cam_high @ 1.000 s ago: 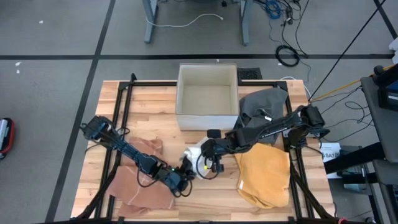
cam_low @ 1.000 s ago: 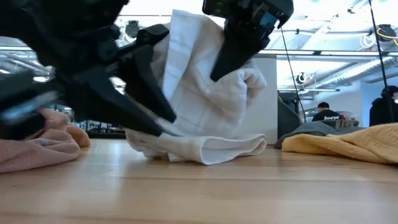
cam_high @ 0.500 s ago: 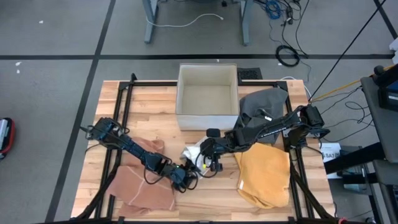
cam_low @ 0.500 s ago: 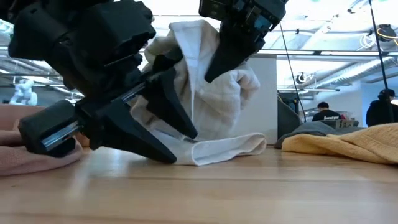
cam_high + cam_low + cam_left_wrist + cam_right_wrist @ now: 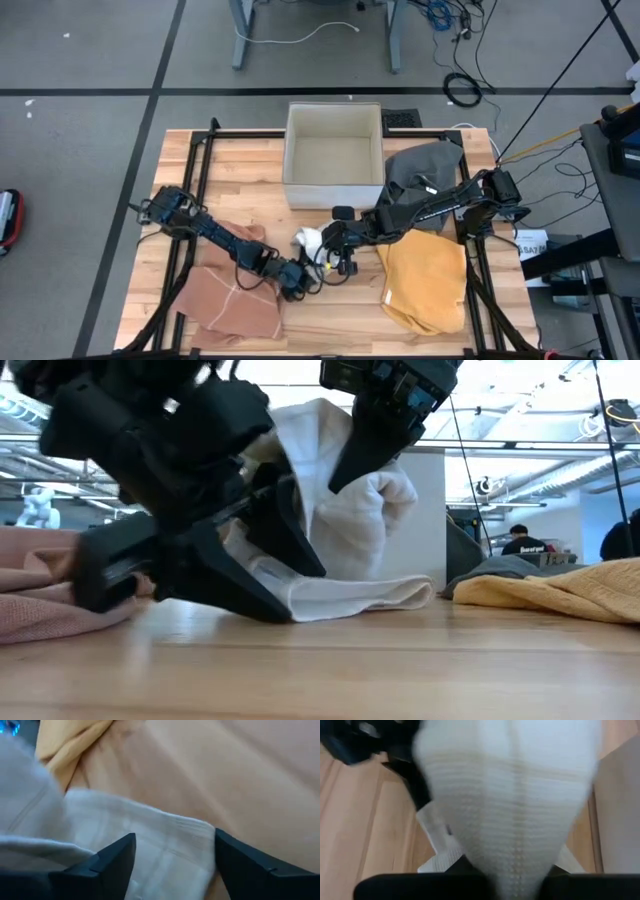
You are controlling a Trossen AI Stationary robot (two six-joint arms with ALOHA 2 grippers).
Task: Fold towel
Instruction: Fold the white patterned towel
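I see the box (image 5: 334, 157) at the back middle of the worktop (image 5: 250, 170). In front of it, near the middle, lies the small towel (image 5: 308, 241), between my left end effector (image 5: 296, 285) on its left-front and my right end effector (image 5: 335, 252) on its right. One cloth (image 5: 228, 300) lies at the front left under my left arm. Another (image 5: 425, 285) lies at the front right, with a third (image 5: 425, 170) behind it, right of the box.

probably a lab; floor cables (image 5: 455, 60); ceiling ducts (image 5: 560, 485)
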